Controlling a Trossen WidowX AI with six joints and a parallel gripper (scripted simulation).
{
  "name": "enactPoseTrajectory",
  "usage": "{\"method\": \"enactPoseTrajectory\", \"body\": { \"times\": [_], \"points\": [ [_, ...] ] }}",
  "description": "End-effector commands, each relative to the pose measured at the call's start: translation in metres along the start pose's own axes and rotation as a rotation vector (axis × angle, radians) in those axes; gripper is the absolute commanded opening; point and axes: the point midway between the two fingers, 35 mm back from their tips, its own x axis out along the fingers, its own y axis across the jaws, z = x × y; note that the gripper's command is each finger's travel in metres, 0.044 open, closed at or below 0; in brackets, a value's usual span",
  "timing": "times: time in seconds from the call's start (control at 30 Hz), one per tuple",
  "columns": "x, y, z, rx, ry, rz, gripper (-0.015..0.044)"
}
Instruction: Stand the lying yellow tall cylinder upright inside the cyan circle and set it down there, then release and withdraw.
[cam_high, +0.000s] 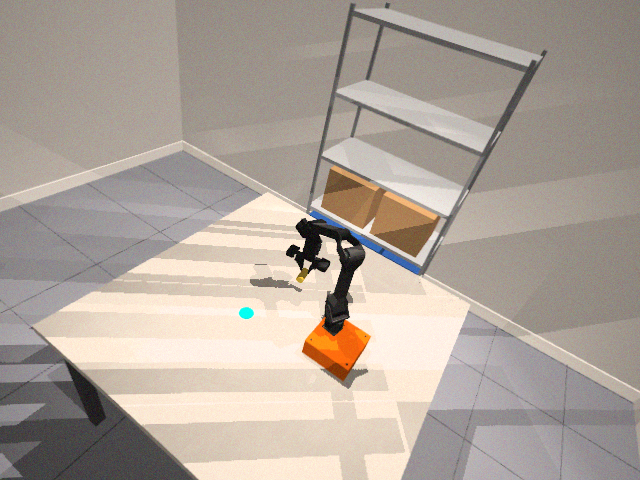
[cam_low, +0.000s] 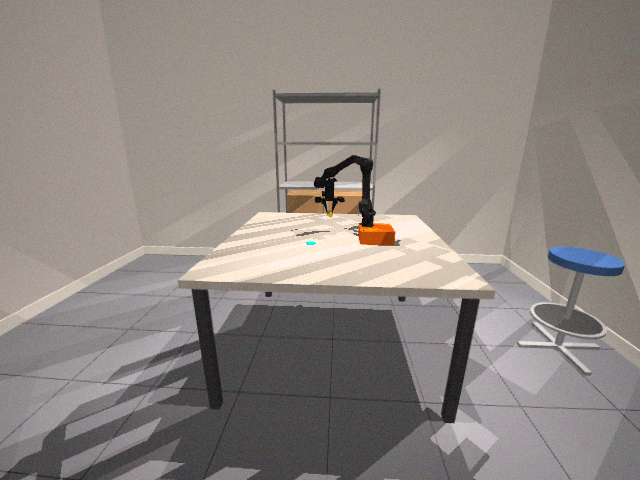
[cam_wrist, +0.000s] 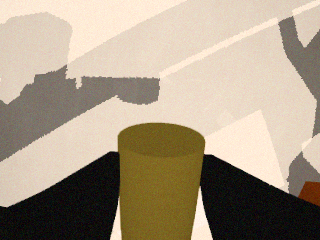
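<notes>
The yellow tall cylinder (cam_high: 301, 275) (cam_low: 329, 214) (cam_wrist: 159, 195) is held between the fingertips, raised above the table. It still lies roughly on its side, with one end face toward the top of the wrist view. My gripper (cam_high: 303, 270) (cam_low: 329, 211) (cam_wrist: 160, 164) is shut on it, pointing down, with a black finger on each side. The cyan circle (cam_high: 246, 313) (cam_low: 310, 243) lies flat on the table, in the top view to the lower left of the gripper, with nothing on it. It does not show in the wrist view.
The orange base block (cam_high: 337, 347) (cam_low: 376, 234) carries the arm and stands on the table (cam_high: 170, 356) (cam_low: 330, 273), right of the circle. A shelf rack (cam_high: 408, 180) (cam_low: 327, 143) with brown boxes (cam_high: 405, 222) stands behind the table. A blue stool (cam_low: 585, 259) stands at the right.
</notes>
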Motion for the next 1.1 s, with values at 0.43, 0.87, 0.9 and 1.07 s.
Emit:
{"method": "enactPoseTrajectory", "body": {
  "times": [0.43, 0.87, 0.9, 1.07],
  "points": [
    [-0.008, 0.038, -0.028, -0.465, -0.001, 0.009, 0.0105],
    [-0.012, 0.064, -0.054, -0.818, -0.001, 0.012, 0.0105],
    [-0.012, 0.066, -0.056, -0.845, -0.002, 0.012, 0.0105],
    [-0.014, 0.075, -0.068, -0.981, -0.002, 0.013, 0.0105]
  ]
}}
